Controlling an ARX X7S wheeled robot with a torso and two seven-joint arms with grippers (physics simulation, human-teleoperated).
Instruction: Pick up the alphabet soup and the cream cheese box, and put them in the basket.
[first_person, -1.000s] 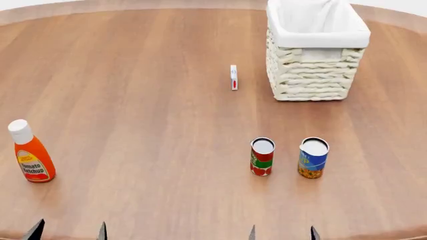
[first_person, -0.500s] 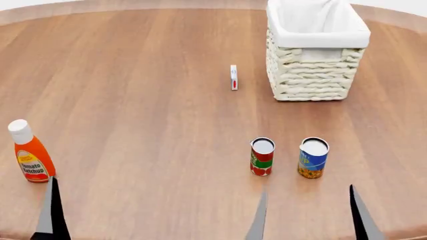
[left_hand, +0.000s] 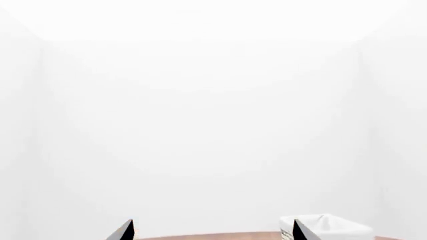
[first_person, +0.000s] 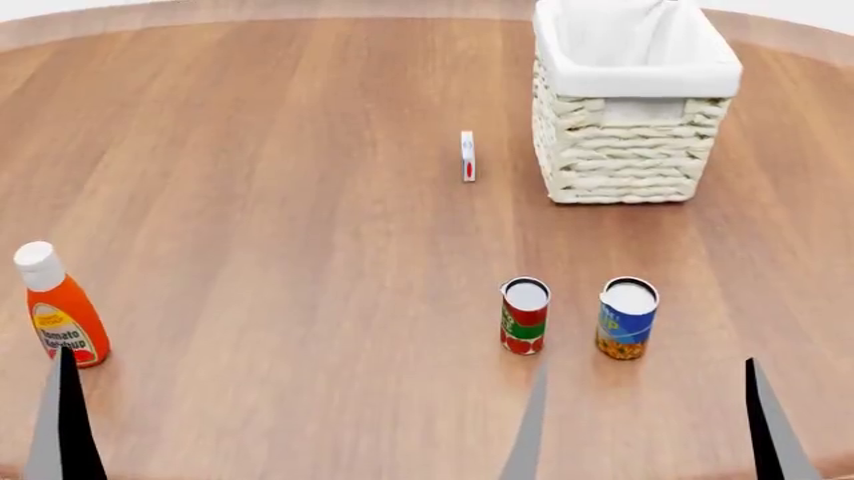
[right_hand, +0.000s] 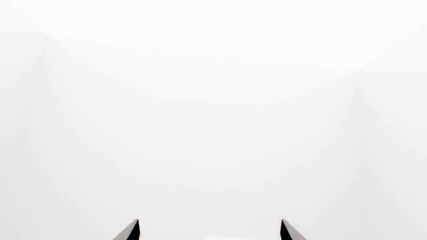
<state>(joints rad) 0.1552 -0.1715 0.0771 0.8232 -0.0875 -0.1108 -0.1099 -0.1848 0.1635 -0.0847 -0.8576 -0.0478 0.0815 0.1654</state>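
Nearest the robot, right gripper (first_person: 647, 425): two dark fingertips spread wide, nothing between them. Left gripper (left_hand: 210, 230): wide in its wrist view, empty; head view shows only one tip at the near-left edge, beside the orange plastic ketchup bottle with white cap (first_person: 56, 310).

Just ahead of the right gripper stand two cans. The blue-and-yellow labelled tin can (first_person: 525, 315) reads as the alphabet soup by my judgement; label text too small to confirm. The red-and-green labelled tin can (first_person: 626, 317) sits just beside it, apart.

Farther off: the small thin white cream cheese box with a red marking (first_person: 467, 155), on edge, near the tall cream-white woven wicker basket with white cloth lining (first_person: 627, 150).

Step in hand: reach for the soup. Advice: centre the fingers around the blue can only, approaching from its open right side to avoid knocking the neighbour.

Hidden: both wrists, arms; wrist views show mostly blank white.
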